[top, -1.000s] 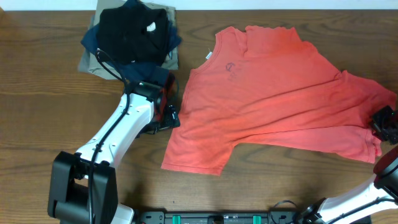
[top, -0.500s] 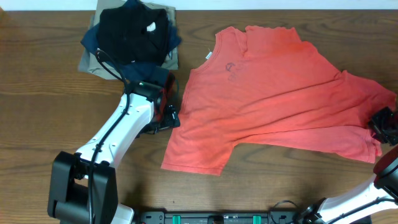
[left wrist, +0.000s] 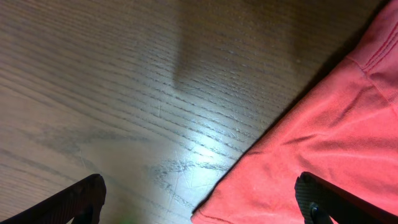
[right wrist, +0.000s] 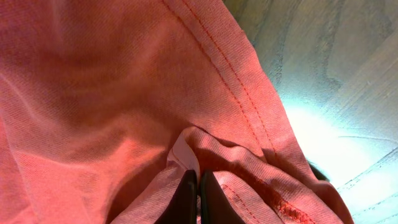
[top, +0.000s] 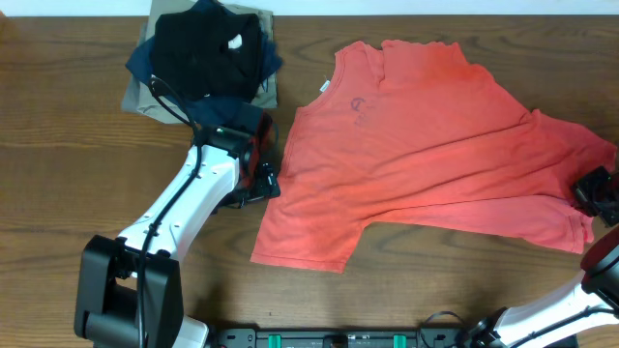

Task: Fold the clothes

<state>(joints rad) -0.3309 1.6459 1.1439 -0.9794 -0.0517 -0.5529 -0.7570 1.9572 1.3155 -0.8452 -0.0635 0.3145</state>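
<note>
A red T-shirt (top: 426,145) lies spread across the middle and right of the wooden table. My left gripper (top: 259,180) is open and empty at the shirt's left edge, low over the wood; in the left wrist view the shirt's hem (left wrist: 323,143) fills the right side between my fingers (left wrist: 199,214). My right gripper (top: 602,196) is at the shirt's right end, shut on a pinch of the red cloth; the right wrist view shows its fingers (right wrist: 198,193) closed on a fold of the shirt (right wrist: 112,93).
A pile of dark clothes, black (top: 205,43) and navy over a tan piece, sits at the back left of the table. Bare wood (top: 58,184) lies to the left and in front of the shirt.
The right gripper has barely moved. The left arm has not moved.
</note>
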